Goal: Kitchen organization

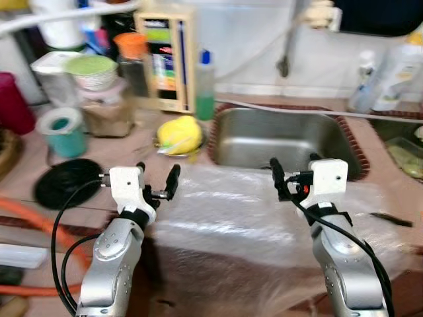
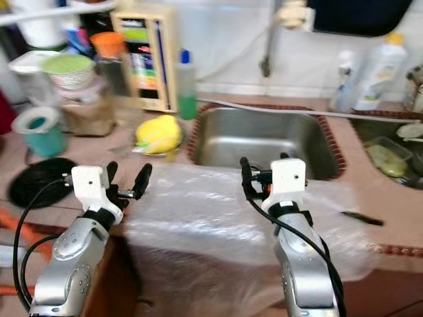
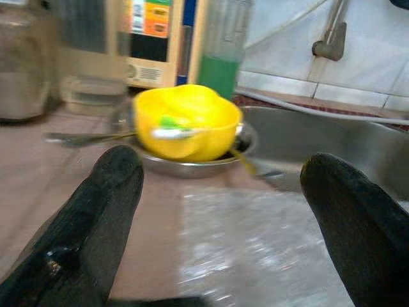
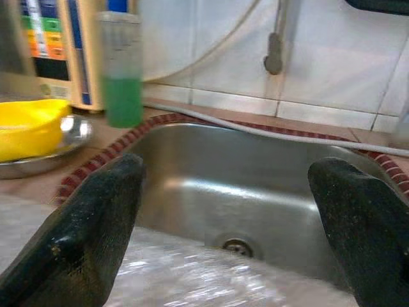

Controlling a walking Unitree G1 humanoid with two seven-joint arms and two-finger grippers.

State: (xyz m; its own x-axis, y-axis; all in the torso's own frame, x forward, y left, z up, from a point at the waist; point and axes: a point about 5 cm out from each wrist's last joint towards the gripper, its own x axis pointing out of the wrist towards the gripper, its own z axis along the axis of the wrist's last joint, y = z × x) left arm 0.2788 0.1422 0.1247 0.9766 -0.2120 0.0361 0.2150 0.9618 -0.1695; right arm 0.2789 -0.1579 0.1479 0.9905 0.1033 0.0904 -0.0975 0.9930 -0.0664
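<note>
Left end effector (image 1: 157, 179) hovers above the counter (image 1: 112, 168), fingers apart, nothing between them. It sits at the left edge of a clear plastic sheet (image 1: 251, 218) that is spread over the counter front. Right end effector (image 1: 294, 172) also has its fingers spread and empty, poised over the far edge of the sheet, right at the near rim of the steel sink (image 1: 284, 139).

Past the left fingers (image 3: 108, 192): a yellow plastic item (image 3: 185, 121) in a shallow metal dish (image 3: 192, 167), just beside the sink's left rim. Behind it stand a bottle of green liquid (image 1: 205, 86) and a printed carton (image 1: 165, 56). Left of those are stacked jars and bowls, a teal cup and a black round lid (image 1: 69, 181).

Likely step: approach to the yellow item or the sheet; cannot tell which. To do it well: keep the fingers wide until they straddle the target, and come in low and level. For the yellow item, grip its body, not the dish rim. The sheet is slippery and thin, so pinch at an edge. Views are blurred, so slow down before closing.
</note>
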